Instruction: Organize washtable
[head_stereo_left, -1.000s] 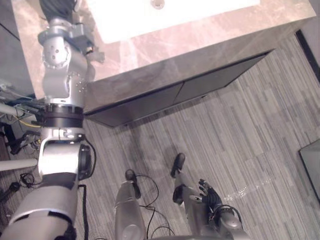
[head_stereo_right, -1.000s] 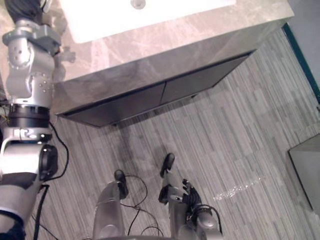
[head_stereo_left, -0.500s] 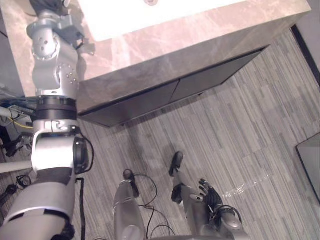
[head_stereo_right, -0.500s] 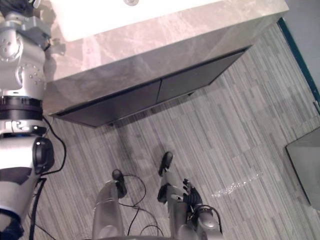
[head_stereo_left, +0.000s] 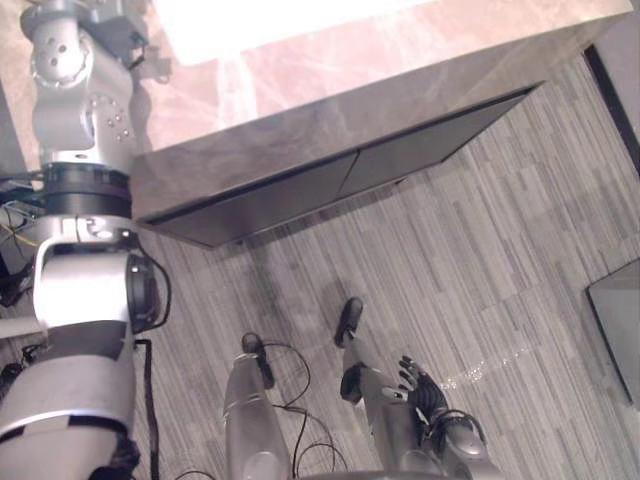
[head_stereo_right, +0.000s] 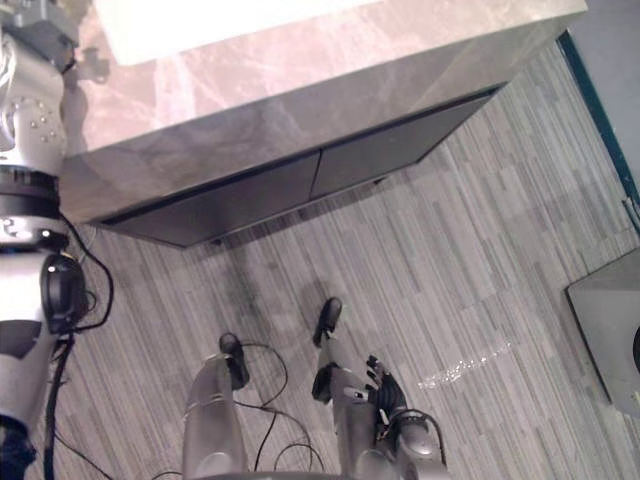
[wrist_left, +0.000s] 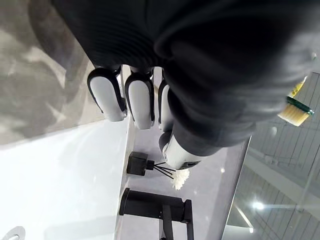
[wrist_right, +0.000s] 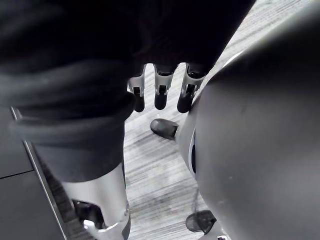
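- Marble bench with a white basin and dark cabinet doors below stands on a grey plank floor.
- Small black bottle with thin dark reeds sits past the basin, beside a black tap, ahead of the left robot hand and apart from it.
- Left robot hand hovers over the basin's edge, fingers closed, holding a brush; right robot hand hangs low, fingers relaxed.

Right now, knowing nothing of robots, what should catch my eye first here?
The brown marbled stone washtable with its white sunken basin stands ahead, over dark cabinet doors. The left hand hovers closed above it, near a matte black tap and a small black reed-stick bottle. The right hand hangs open low over the grey striped floor.
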